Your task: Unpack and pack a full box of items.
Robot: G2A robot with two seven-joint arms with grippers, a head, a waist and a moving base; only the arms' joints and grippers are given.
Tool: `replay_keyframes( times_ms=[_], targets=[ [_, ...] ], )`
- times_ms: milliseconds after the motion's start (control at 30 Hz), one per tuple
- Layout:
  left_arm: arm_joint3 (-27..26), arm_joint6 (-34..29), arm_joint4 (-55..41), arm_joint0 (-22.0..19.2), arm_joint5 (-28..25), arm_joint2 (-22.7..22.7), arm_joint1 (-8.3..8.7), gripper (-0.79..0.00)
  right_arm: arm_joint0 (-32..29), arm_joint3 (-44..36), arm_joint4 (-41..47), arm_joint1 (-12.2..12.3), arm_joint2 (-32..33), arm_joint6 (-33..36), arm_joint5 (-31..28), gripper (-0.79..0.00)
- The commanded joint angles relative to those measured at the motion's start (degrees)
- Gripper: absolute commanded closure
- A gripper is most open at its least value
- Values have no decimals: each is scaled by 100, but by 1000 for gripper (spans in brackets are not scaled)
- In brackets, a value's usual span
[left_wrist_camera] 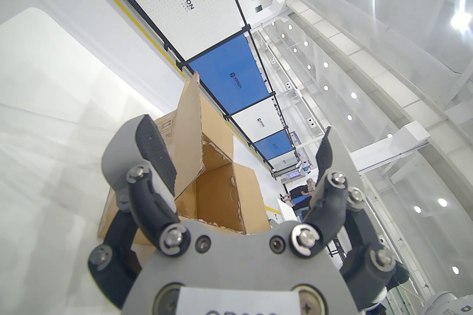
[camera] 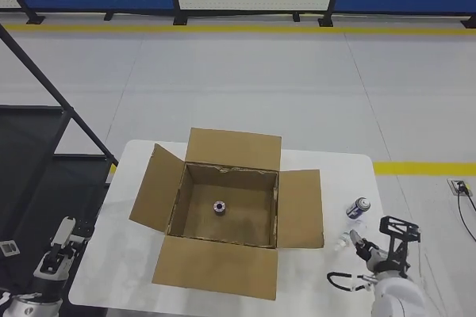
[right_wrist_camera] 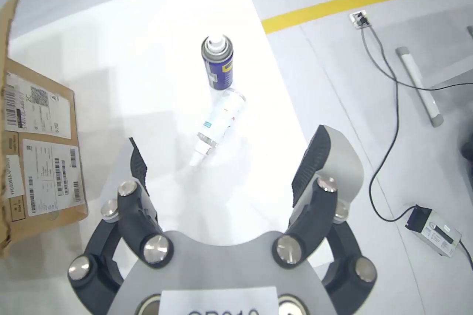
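Cardboard box [camera: 226, 214] is sitting open mid-counter [camera: 115, 277] with one small round piece [camera: 219, 208] inside, and we are hovering our right tool [right_wrist_camera: 227, 146], released, over the standing blue can [right_wrist_camera: 218, 63] and fallen white tube [right_wrist_camera: 220, 120] beside it, likely our unloading spot, while our left tool [left_wrist_camera: 236, 132] is hanging released beyond the counter's edge, probably to keep clear of the flaps.

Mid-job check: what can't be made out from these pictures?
Small dark round item in the open brown cardboard box: too small in the top view to identify.
Box floor: hidden by its own walls in the left wrist view.
Tip of the white plastic tube: washed out by glare, right wrist view.
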Motion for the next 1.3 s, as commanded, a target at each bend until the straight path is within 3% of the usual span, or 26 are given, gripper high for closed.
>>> replay_keyframes(
  times_ms=[0,333,467,600,633,700,1000,1067,1133,1267],
  targets=[
    [0,0,0,0,0,0,0,-785,272,344,-3,7,-41,164,-126,-785],
    [0,0,0,0,0,0,0,-785,1701,1697,-871,-51,-556,1898,669,-785],
    [0,0,0,0,0,0,0,-785,2033,2048,-828,-71,-537,2229,762,-613],
    [0,0,0,0,0,0,0,-785,2269,2415,-874,-94,-527,2386,969,-499],
    [0,0,0,0,0,0,0,-785,2300,2481,-812,-99,-512,2358,978,-422],
    [0,0,0,0,0,0,0,-785,2338,2616,-753,-106,-477,2285,1029,-394],
    [0,0,0,0,0,0,0,-785,2470,3090,-416,-152,-390,1867,1300,-431],
    [0,0,0,0,0,0,0,-785,2472,3126,-341,-165,-390,1753,1375,-493],
    [0,0,0,0,0,0,0,-785,2490,3148,-269,-176,-391,1670,1425,-505],
    [0,0,0,0,0,0,0,-785,2567,3243,-204,-194,-427,1637,1467,-483]
  ],
)
